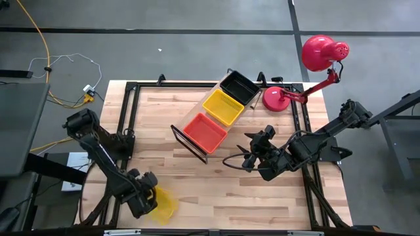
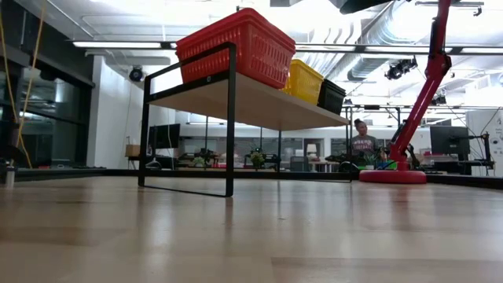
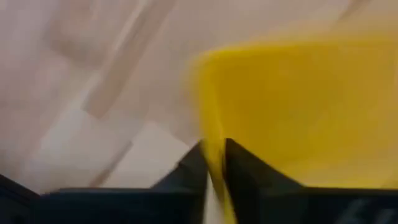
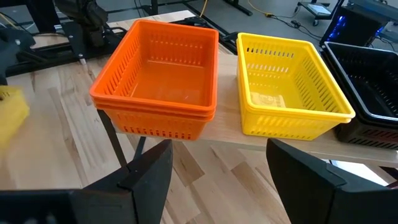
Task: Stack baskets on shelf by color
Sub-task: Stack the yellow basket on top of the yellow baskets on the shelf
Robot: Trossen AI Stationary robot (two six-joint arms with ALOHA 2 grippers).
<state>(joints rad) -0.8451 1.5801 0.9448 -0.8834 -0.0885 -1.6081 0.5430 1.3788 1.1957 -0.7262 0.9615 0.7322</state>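
A loose yellow basket [image 1: 163,203] at the near-left corner of the surface [image 1: 216,177] is pinched by its wall in the left end effector [image 1: 146,202], jaws narrow. Slip or tilt is judged likely from this thin-wall grip. The shelf [image 1: 197,141] holds orange basket [image 1: 205,131], yellow shelf basket [image 1: 223,107] and black basket [image 1: 239,86]. The right end effector [image 1: 248,156], spread wide and empty, hovers by the shelf; the red lamp [image 1: 308,65] stands beyond.

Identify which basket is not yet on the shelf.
The loose yellow basket near the table's front-left edge, its rim pinched in the left gripper. The orange, yellow and black baskets sit in a row on the shelf.
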